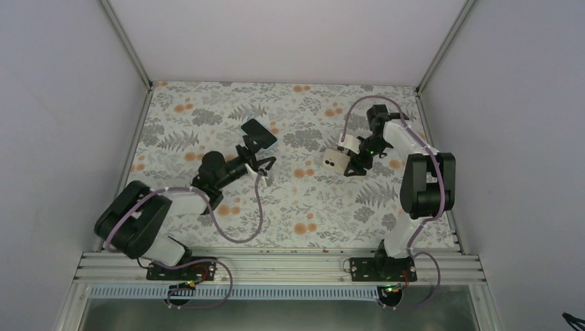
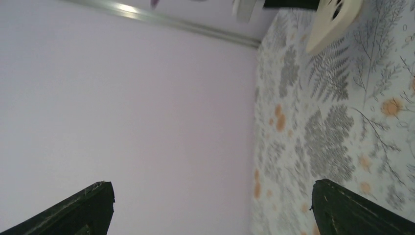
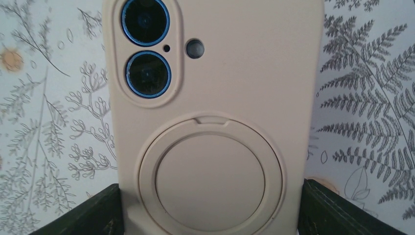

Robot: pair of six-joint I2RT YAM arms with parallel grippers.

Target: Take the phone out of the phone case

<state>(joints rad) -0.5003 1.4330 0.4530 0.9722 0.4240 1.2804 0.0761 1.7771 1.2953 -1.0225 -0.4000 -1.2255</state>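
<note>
- Right gripper (image 1: 347, 163) (image 3: 208, 213) is clamped on the cream phone case (image 1: 334, 160) (image 3: 220, 98). One finger (image 3: 90, 213) sits against each long edge at the low end.
- The case is right of centre over the floral table (image 1: 296, 207), back face toward the wrist cam and camera end pointing away from the arm.
- The back has a round ring stand (image 3: 210, 178), folded flat.
- Two blue-rimmed lenses (image 3: 146, 46) fill the case's camera cutout, with a small dark flash hole beside them. That reads as the phone sitting inside.
- Left gripper (image 1: 264, 164) (image 2: 210, 210) has its fingers (image 2: 78, 210) spread wide with nothing between them. It is rolled on its side and aimed toward the right arm. The case edge shows at the top of its view (image 2: 333, 19).
- A dark rounded slab (image 1: 259, 133) with a pale blue edge sits just beyond the left gripper on the far side. Can't tell if it touches the fingers, or what it is.
- The two grippers are well apart.
</note>
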